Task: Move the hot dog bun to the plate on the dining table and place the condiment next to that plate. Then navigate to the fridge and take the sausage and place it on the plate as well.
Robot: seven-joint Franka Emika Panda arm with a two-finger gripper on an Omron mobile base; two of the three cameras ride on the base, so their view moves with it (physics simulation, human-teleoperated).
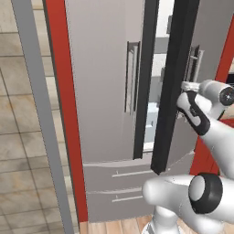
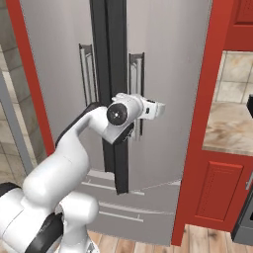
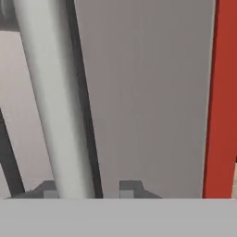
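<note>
grey fridge [image 1: 105,91] handle [image 3: 55,102] between narrow jaws [image 3: 88,190] in hand view; pale interior in left base view

No readable text anywhere I can see. The fridge [image 2: 163,74] doors are plain grey, no brand badge, no label or number on them. The red cabinet [image 2: 217,195] panel is bare too. Nothing legible up close in the hand view.

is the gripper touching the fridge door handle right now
Cannot tell. In the hand view the handle runs down between the two fingertips, but whether they press it is not plain; the gripper sits at the fridge door.
</note>
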